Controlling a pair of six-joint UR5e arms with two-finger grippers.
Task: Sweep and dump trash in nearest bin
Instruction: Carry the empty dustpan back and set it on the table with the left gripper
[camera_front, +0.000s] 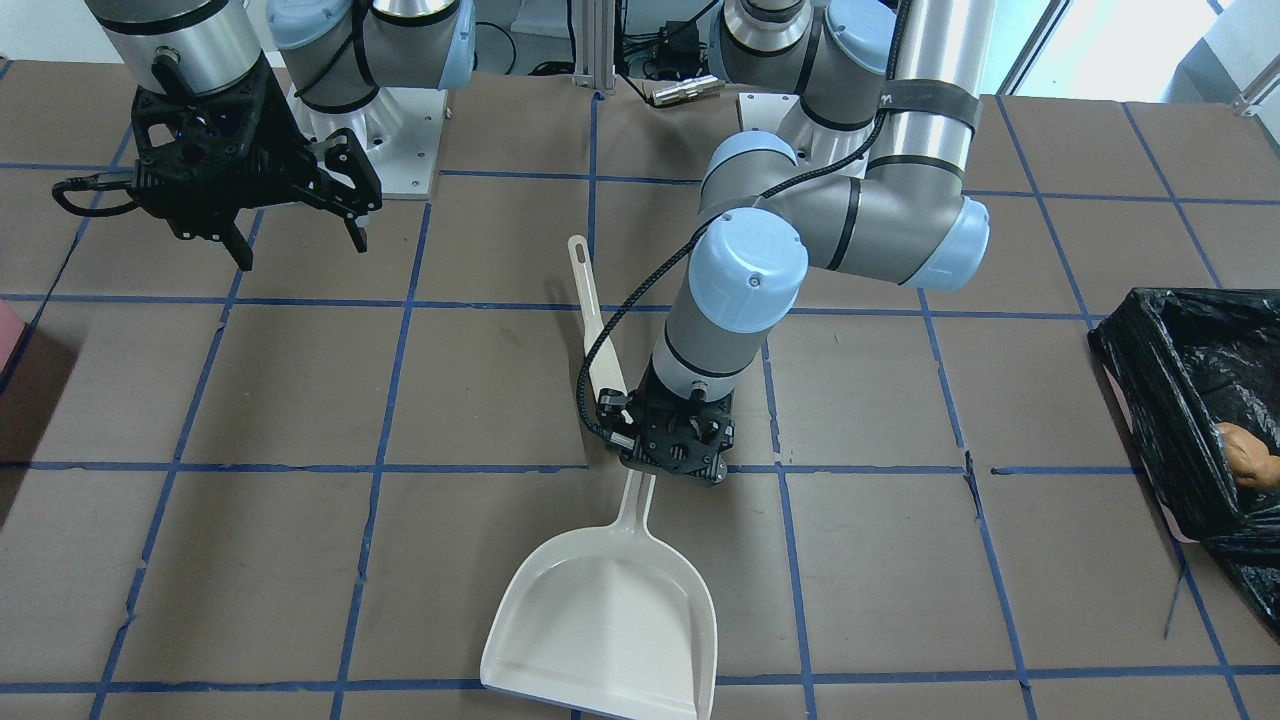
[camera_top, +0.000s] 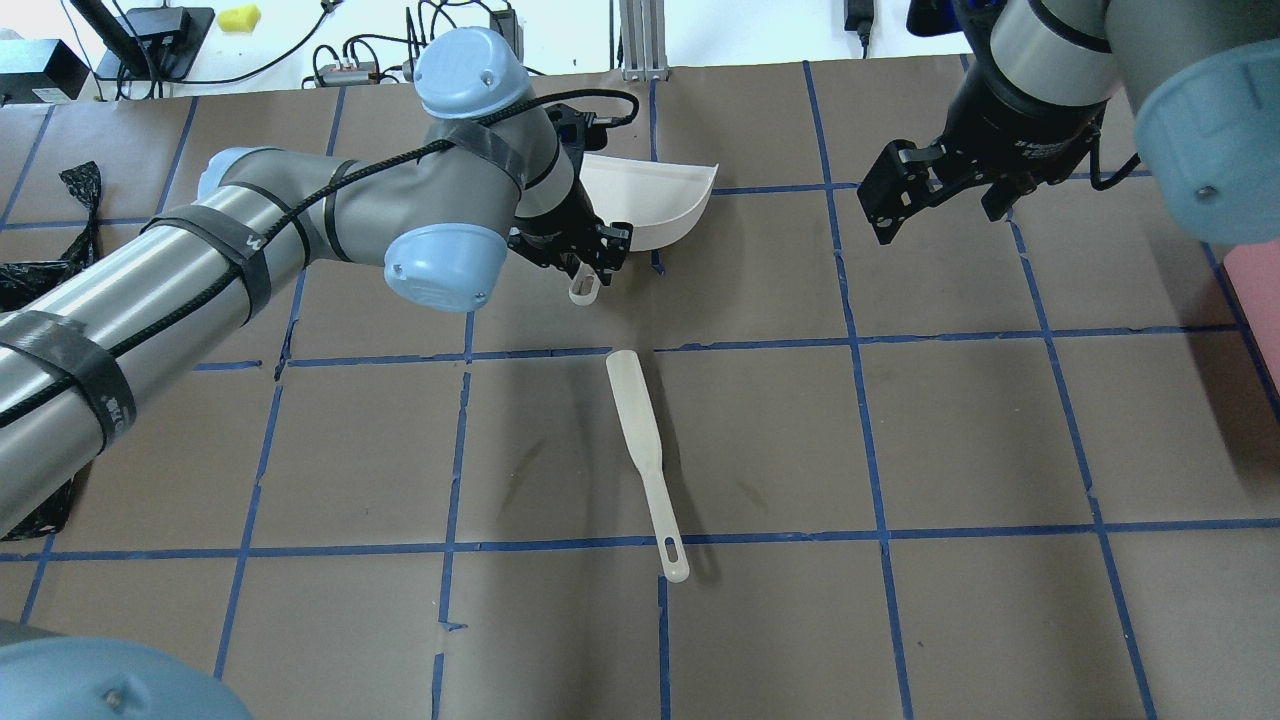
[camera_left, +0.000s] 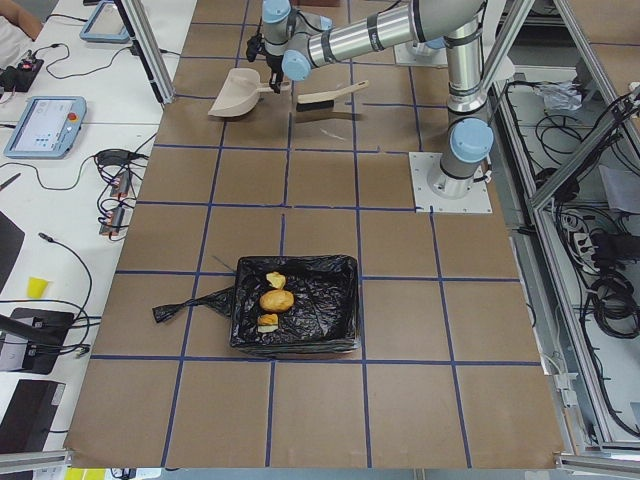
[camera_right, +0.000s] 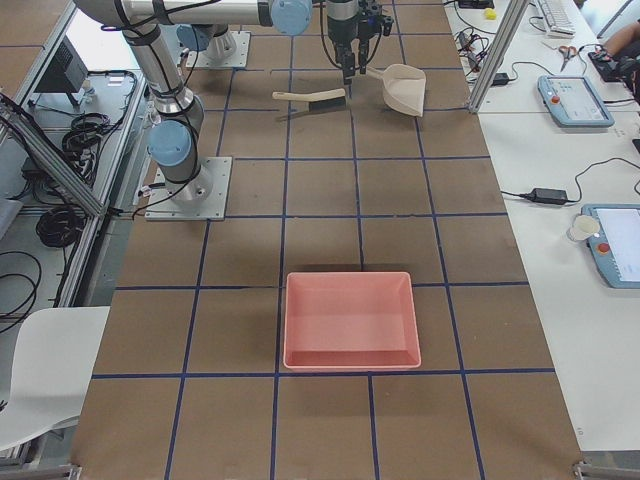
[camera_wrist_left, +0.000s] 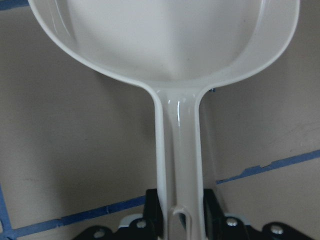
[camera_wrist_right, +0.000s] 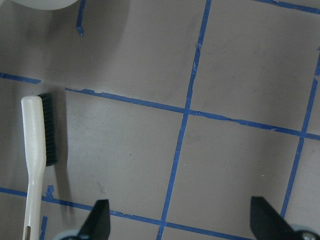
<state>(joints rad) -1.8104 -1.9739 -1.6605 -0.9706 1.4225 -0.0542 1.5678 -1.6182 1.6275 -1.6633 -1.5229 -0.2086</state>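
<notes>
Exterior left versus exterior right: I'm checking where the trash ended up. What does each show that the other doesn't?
Only exterior left shows the black bag-lined bin, with three food-like trash pieces lying inside it. Only exterior right shows the pink rectangular tray, with nothing in it. Both show the cream plastic dustpan and the cream-handled, black-bristled brush on the brown table at the far end.

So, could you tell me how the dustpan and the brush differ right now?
The dustpan is clamped at its handle by the left gripper, while the brush lies loose on the table, ungripped. The dustpan flares into a broad scoop; the brush is slim and straight, with black bristles along one edge. Both are cream-white plastic with a slotted hanging hole at the handle end.
</notes>
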